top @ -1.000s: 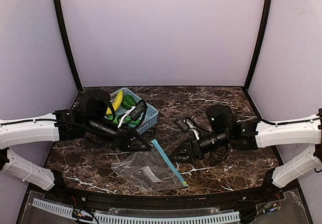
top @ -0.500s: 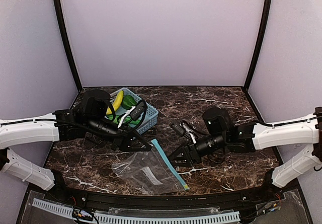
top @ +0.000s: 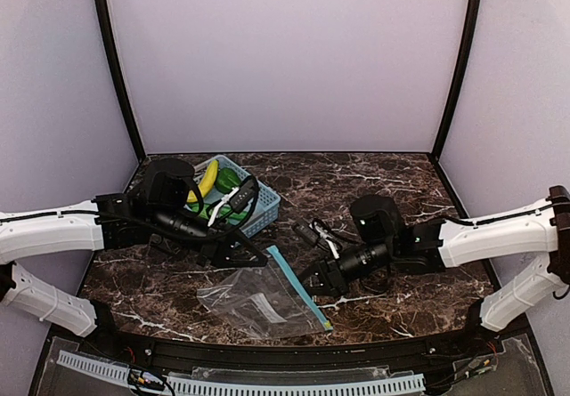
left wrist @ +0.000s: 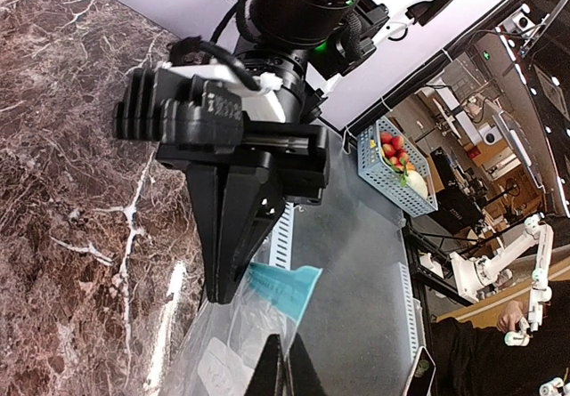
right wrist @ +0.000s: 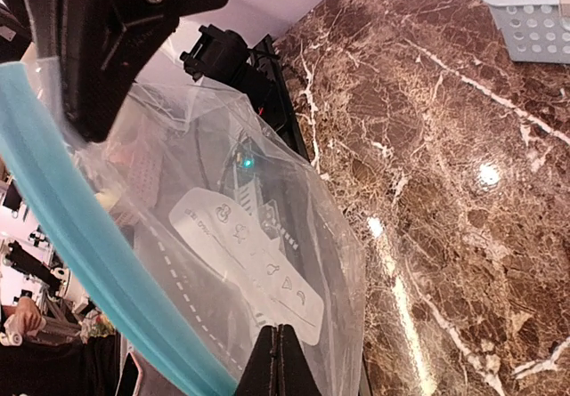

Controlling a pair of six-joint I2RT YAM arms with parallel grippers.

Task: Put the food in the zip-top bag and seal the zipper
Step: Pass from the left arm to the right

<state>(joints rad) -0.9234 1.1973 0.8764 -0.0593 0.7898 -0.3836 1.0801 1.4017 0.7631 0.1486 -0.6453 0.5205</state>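
Zip-top bag (top: 254,303): clear and crinkled, with a white label (top: 264,308). It sat at the near middle of the dark marble surface (top: 374,182), between the two arms.

Zipper (top: 319,312): a light-blue strip along the bag's right edge, running from the far end toward the near rim. In the right wrist view the zipper (right wrist: 80,236) rose clear of the surface.

Left tool (top: 256,258): positioned at the zipper's far end. In its own camera the left tool (left wrist: 280,360) had its jaws drawn together, pinching the clear film.

Right tool (top: 307,282): positioned against the zipper's middle stretch. In its own camera the right tool (right wrist: 276,356) had its jaws closed to a point on the film, just beside the strip.

Food: a banana (top: 207,181), a bell pepper (top: 229,179) and green pieces (top: 203,207) partly hidden by the left arm. All lay in the light-blue slotted basket (top: 264,207) at the far left, well apart from the bag.
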